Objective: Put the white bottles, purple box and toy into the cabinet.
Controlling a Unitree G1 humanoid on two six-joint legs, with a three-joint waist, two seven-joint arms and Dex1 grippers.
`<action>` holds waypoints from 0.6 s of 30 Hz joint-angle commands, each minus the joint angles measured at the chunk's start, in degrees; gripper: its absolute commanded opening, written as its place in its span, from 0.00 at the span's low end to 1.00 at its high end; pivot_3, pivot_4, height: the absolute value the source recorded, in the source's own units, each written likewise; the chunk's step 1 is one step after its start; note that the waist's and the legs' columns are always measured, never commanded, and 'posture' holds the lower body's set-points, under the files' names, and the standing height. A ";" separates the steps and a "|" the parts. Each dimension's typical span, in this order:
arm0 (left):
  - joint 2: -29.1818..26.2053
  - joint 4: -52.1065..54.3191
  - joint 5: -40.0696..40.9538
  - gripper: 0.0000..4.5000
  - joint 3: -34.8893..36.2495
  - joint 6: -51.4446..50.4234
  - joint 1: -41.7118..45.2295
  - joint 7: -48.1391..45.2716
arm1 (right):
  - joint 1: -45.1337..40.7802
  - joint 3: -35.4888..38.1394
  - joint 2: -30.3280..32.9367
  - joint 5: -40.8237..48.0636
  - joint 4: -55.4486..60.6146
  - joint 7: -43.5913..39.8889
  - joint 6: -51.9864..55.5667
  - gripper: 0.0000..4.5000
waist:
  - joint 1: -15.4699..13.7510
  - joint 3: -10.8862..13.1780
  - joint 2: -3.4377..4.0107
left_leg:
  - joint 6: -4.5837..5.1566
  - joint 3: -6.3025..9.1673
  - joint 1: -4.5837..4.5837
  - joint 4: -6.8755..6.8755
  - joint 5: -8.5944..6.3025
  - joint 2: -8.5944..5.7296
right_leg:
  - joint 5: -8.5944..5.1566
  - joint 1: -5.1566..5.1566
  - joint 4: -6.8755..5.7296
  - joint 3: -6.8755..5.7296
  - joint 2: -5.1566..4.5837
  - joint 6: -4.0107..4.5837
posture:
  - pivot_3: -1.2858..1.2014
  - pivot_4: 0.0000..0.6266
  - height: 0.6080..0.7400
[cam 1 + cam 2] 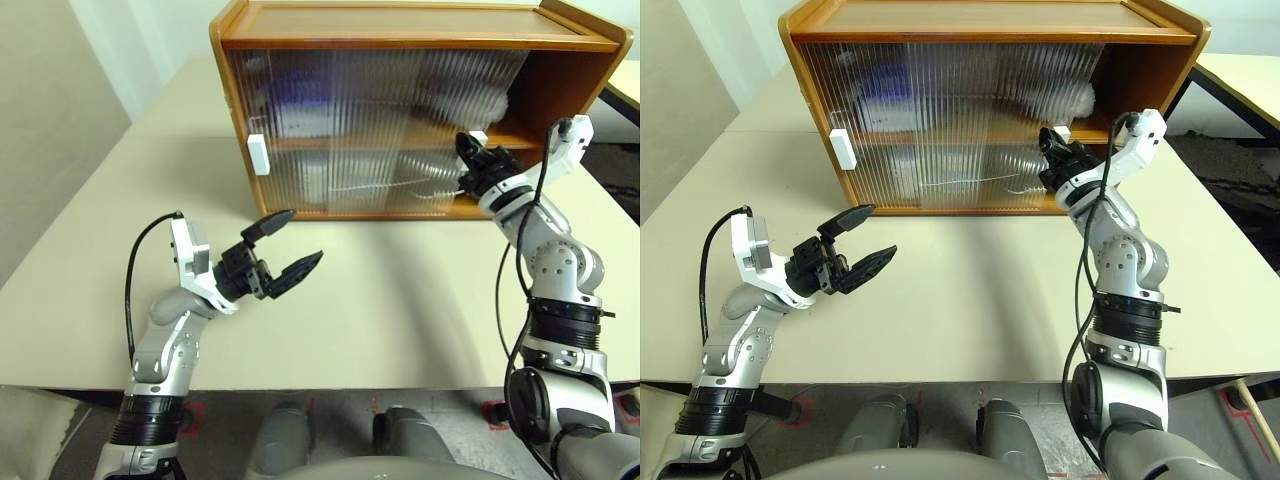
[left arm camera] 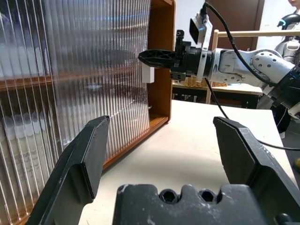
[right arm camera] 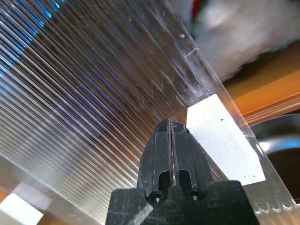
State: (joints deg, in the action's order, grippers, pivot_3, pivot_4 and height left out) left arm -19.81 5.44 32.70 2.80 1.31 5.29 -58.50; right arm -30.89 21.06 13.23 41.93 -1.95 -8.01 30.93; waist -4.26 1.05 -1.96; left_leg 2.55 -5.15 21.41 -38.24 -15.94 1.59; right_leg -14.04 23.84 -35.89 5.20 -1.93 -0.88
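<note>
Our left claw (image 1: 283, 248) hangs open over the bare surface (image 1: 400, 310). Bottles, box and toy are blurs behind the cabinet (image 1: 420, 40) doors. Right claw (image 1: 472, 160), closed, presses the right door's handle (image 3: 225, 140); it could slip off.

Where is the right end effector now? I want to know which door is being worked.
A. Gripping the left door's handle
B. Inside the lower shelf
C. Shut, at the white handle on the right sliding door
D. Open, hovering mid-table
C: the right end effector has its fingers pressed together right beside the white handle at the right sliding door's edge on the cabinet.
</note>
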 commanded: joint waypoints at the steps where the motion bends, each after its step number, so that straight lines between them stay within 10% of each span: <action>1: -0.18 -0.61 -0.64 1.00 -0.79 -0.30 -0.54 -0.31 | -0.71 2.20 1.64 -1.10 -1.45 0.18 -1.94 0.01 | 0.08 0.00 0.00 | 0.00 -0.01 0.00 0.00 0.00 0.00 | 0.00 0.00 0.00 0.01 0.00 0.00 | 0.60 0.00 1.00; 18: 0.35 -0.91 -0.81 1.00 -1.58 -0.36 -0.14 0.26 | -0.77 3.52 4.34 -5.94 -4.26 0.35 -6.98 0.01 | 0.09 0.00 0.00 | 0.03 -0.04 -0.01 -0.02 0.02 0.00 | 0.00 0.00 0.00 0.05 0.02 -0.01 | 0.60 0.00 1.00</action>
State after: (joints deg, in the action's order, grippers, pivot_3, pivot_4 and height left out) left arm -19.52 5.44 32.70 1.73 1.27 5.29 -58.38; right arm -30.90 23.16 17.02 36.93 -4.98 -8.26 26.26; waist -4.16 1.05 -1.96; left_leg 2.59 -5.19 21.40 -38.26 -15.92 1.59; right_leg -14.03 23.84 -35.89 5.26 -1.91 -0.89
